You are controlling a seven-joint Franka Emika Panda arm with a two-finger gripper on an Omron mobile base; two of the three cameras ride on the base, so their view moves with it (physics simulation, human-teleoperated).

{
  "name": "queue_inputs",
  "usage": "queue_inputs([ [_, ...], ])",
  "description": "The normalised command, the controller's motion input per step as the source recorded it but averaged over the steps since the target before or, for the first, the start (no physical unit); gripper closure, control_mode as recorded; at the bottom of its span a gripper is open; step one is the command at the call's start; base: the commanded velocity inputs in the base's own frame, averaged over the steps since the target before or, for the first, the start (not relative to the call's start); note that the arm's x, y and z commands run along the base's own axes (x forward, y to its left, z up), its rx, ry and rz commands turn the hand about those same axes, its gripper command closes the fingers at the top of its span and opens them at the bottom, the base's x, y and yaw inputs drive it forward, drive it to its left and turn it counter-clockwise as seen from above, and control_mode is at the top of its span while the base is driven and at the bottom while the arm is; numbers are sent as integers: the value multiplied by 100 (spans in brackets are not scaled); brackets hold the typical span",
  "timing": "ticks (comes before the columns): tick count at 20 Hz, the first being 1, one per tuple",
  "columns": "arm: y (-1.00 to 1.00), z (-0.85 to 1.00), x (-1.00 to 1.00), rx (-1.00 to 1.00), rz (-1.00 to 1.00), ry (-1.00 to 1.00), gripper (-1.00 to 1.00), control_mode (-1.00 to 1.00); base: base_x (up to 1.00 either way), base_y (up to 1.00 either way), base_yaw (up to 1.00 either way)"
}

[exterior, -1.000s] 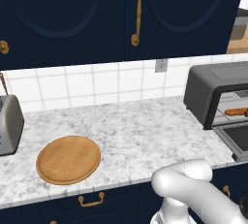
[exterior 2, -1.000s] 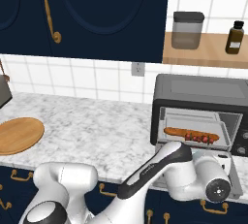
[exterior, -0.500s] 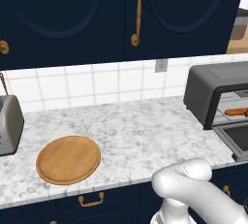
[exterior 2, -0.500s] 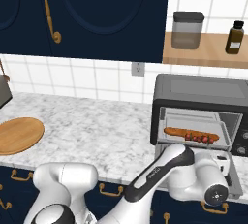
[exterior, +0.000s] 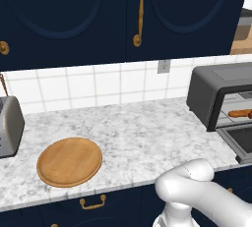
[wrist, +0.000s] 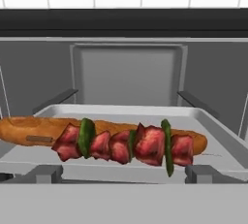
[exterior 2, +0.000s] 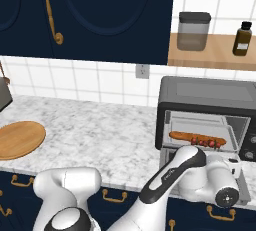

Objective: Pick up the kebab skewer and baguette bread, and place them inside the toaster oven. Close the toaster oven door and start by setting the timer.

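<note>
No words, brand names, numbers or signs can be read in any of the views. The small brown bottle (exterior 2: 242, 38) on the wooden shelf (exterior 2: 210, 55) carries a pale label, but it is too small to show whether anything is printed on it. The toaster oven (exterior 2: 205, 112) shows a plain dark casing, and the edge of its control panel at the far right may bear markings, though none can be made out.
</note>
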Motion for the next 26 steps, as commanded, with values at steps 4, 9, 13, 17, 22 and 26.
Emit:
queue_inputs([
  [4,-6,-6,0,0,-1,0,-100,-100,0,0,0],
  [9,0,0,0,0,-1,0,-100,-100,0,0,0],
  [13,0,-4,0,0,-3,0,-100,-100,0,0,0],
  [17,0,-2,3,0,-3,0,-100,-100,0,0,0],
  [22,0,-4,1,0,0,0,-100,-100,0,0,0],
  [26,0,0,12,0,0,0,-100,-100,0,0,0],
])
